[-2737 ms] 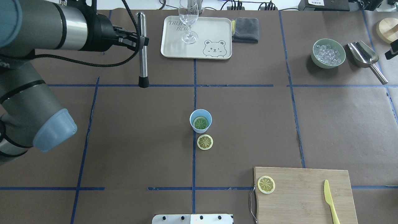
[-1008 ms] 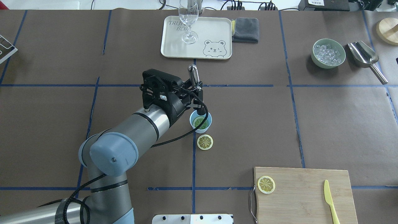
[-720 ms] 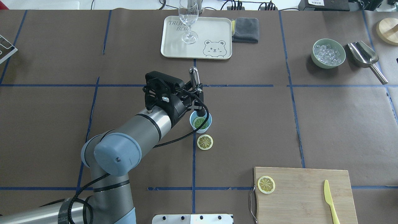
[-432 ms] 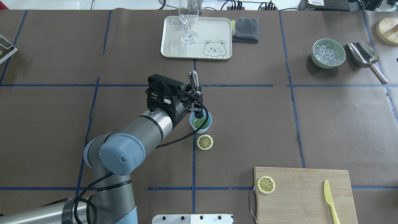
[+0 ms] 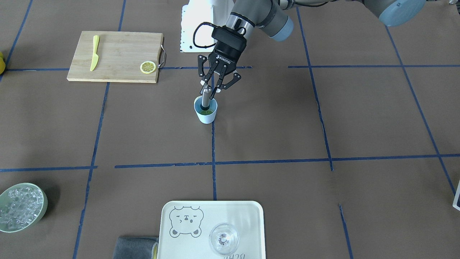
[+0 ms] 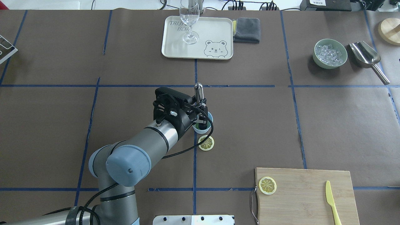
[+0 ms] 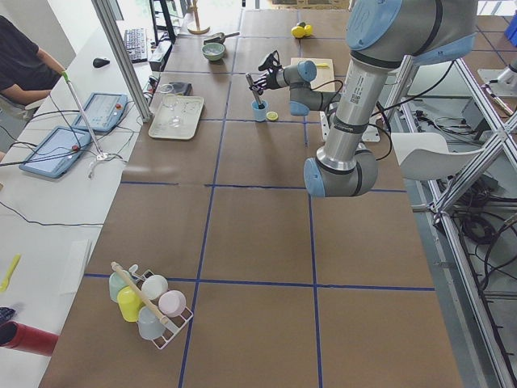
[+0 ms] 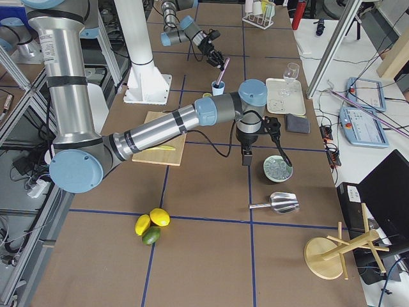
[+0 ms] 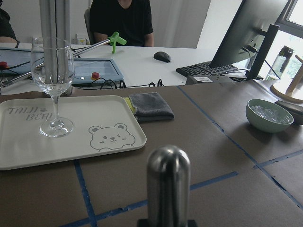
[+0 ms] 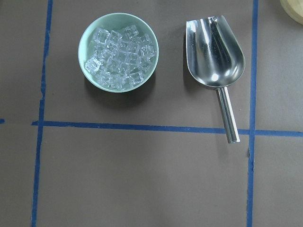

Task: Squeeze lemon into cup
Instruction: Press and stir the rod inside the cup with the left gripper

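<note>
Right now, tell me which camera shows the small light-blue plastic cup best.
Exterior front-facing: the small light-blue plastic cup shows its wall and rim clearly, with the steel muddler standing in it. Overhead, the left gripper covers part of it. Side views show it tiny and far. Wrist cameras miss it.

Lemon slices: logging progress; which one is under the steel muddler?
The slice inside the cup, at the tip of the muddler; another slice lies beside the cup, a third on the cutting board.

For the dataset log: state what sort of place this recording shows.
Most likely a robotics lab staged as a drinks bar: a brown paper-covered table gridded with blue tape, the left gripper holding a steel muddler in a light-blue plastic cup, and a pale green bowl of ice cubes.
</note>
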Controlling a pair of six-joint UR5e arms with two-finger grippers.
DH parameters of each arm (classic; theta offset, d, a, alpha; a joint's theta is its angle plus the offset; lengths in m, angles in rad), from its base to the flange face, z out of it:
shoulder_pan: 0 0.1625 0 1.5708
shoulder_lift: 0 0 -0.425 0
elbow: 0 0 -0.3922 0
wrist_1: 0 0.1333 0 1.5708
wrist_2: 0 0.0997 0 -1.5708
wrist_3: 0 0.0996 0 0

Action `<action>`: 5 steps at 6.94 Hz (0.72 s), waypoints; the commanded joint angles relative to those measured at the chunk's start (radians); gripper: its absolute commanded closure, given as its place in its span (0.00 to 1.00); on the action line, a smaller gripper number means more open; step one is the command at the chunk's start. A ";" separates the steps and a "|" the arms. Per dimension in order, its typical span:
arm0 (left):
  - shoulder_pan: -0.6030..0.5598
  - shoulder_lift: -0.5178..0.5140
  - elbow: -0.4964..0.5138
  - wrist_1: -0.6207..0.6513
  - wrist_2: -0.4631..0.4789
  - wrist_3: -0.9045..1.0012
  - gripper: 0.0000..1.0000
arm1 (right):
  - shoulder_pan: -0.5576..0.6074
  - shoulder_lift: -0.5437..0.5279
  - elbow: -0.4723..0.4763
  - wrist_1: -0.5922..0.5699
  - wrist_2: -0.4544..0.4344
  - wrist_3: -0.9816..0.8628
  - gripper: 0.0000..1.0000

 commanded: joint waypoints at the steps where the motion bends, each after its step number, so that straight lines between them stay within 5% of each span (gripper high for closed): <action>1: 0.021 -0.006 0.051 -0.032 0.000 -0.019 1.00 | 0.002 -0.002 0.000 0.000 -0.002 -0.001 0.00; 5: 0.018 -0.006 0.027 -0.062 -0.009 -0.007 1.00 | 0.005 -0.001 0.002 0.000 -0.002 -0.001 0.00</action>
